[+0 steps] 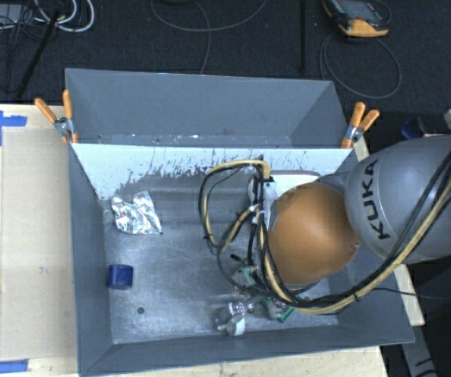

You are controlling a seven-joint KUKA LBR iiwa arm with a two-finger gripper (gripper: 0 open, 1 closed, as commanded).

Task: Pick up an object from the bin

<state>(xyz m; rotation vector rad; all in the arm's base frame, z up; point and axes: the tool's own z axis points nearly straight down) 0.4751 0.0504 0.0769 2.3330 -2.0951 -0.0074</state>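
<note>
My gripper (234,317) is low over the bin floor near the front wall, a little right of the middle, and partly hidden under the arm's cables. A crumpled ball of silver foil (136,213) lies at the left of the bin, well away from the gripper. A small blue block (119,276) sits on the floor at the front left, about a hand's width to the left of the gripper. Nothing can be seen held at the gripper.
The arm with its orange dome and looped cables covers the right half of the bin. Bare floor lies between the gripper and the two things on the left. The front wall is close below the gripper.
</note>
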